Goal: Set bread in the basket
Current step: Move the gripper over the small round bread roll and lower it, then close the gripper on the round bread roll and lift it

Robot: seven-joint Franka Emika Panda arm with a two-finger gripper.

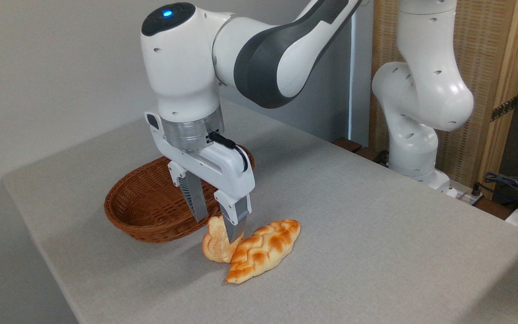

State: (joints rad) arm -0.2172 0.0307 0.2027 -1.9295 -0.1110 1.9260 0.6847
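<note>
The bread, a small pale golden knotted bun, lies on the grey table just in front of the basket, an oval reddish-brown wicker one with nothing visible in it. My gripper is open and has come down over the bun's top. Its right finger covers the bun's right side and its left finger stands behind the bun's upper left. Whether the fingers touch the bun I cannot tell.
A longer, browner braided loaf lies against the bun's right side, close to the right finger. The arm's white base stands beyond the table's far right edge. Cables lie at the far right.
</note>
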